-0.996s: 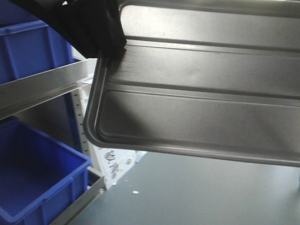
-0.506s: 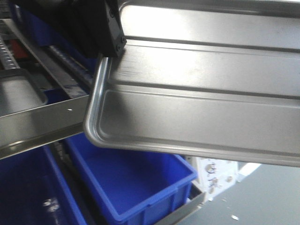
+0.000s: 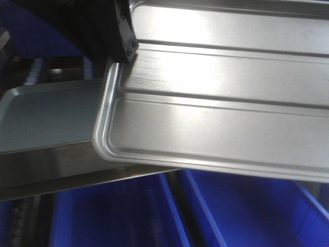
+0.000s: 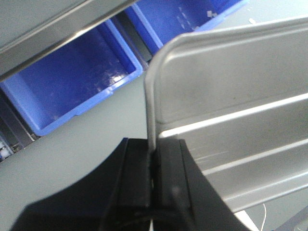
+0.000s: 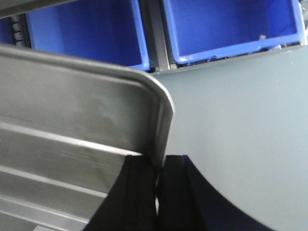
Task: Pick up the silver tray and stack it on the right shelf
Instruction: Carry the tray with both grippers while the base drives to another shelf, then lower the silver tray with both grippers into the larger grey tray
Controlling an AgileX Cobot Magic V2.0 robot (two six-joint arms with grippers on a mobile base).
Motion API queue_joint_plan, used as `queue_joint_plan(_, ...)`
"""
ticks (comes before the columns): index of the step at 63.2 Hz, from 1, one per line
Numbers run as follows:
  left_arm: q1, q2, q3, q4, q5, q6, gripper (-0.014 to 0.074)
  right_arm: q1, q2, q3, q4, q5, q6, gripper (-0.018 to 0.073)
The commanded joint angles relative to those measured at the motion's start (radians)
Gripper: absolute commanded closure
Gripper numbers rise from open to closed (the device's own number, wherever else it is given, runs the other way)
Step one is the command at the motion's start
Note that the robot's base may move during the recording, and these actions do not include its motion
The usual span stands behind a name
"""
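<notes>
Hanging between the 2 arms, the shiny silver rectangular metal tray point(image 3: 221, 103) with rounded corners and a raised rim fills most of the front view. It is slightly tilted, and 2 long parallel ridges run across its flat base. The black left gripper point(image 4: 154, 153) has its jaws pinched onto the tray's left rim, with the thin metal edge standing between them. The black right gripper point(image 5: 160, 167) has its jaws pinched onto the opposite rim, just below a rounded corner.

In the front view, the silver tray's near left corner overlaps a larger, duller grey smooth-bottomed tray point(image 3: 41, 110). Whether the 2 trays touch cannot be told. A flat band of steel point(image 3: 56, 167) runs under the grey tray's front edge. Below both trays lie deep blue plastic bins point(image 3: 247, 211), blurred at this range.

The left wrist view shows 2 blue rectangular bins point(image 4: 72, 82) under a sloping steel bar point(image 4: 48, 29). Only the bins' glossy floors and a few pale specks show inside. The right wrist view shows 2 more blue bins point(image 5: 231, 24) side by side, with a dark divider between them. Both sit above a flat grey surface point(image 5: 240, 125).
</notes>
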Motion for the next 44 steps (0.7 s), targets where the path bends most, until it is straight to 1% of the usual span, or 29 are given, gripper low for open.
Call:
queue_joint_plan(1,-0.005,-0.03,-0.027,0.05,0.035,0.016,0.0689,-0.003,-0.004,-0.031,-0.055,-0.037,-0.015,0.0503)
queue_joint_plan(44,-0.005,-0.029,-0.027,0.05,0.035,0.016,0.0689,-0.003,-0.004,-0.031,-0.056,-0.037,-0.015,0.0503)
